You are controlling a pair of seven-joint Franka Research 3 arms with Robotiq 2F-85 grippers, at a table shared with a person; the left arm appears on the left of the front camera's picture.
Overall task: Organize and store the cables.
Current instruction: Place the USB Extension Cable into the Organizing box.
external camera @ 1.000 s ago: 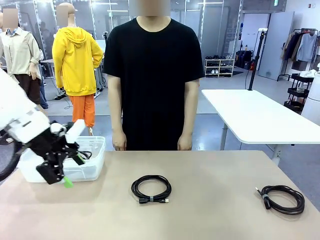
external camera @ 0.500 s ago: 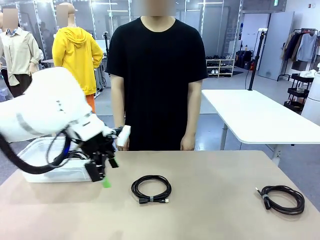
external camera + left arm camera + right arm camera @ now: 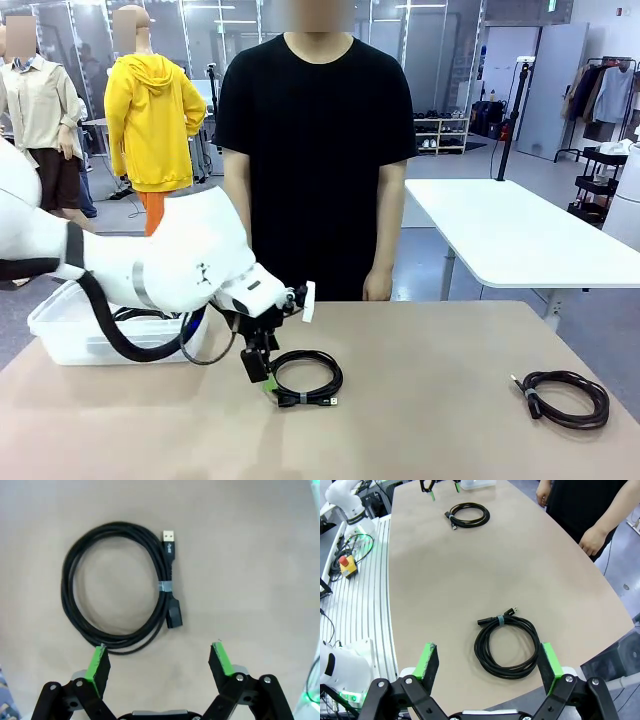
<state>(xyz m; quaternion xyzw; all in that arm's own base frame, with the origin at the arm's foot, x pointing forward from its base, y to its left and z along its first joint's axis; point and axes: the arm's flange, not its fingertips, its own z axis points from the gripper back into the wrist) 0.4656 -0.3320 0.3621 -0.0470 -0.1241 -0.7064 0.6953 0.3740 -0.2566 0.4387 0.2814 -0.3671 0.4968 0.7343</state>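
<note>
Two black cable coils lie on the tan table. The middle coil (image 3: 303, 378) is tied with a small band, its plug ends toward the front. My left gripper (image 3: 265, 378) hangs open just above the table at this coil's left edge. In the left wrist view the coil (image 3: 162, 587) lies ahead of the spread green pads (image 3: 97, 661), and the left gripper (image 3: 159, 660) holds nothing. The second coil (image 3: 565, 397) rests at the right. My right gripper (image 3: 490, 667) stands open off to the side of that coil (image 3: 500, 621).
A clear plastic bin (image 3: 60, 335) with black cords inside sits at the table's left end, behind my left arm. The person stands at the far edge with hands (image 3: 592, 540) hanging down. A white table (image 3: 510, 230) stands behind at the right.
My left arm has swung from the plastic bin rightward across the table, and its open gripper has come down beside the middle coil. Both coils lie where they were.
</note>
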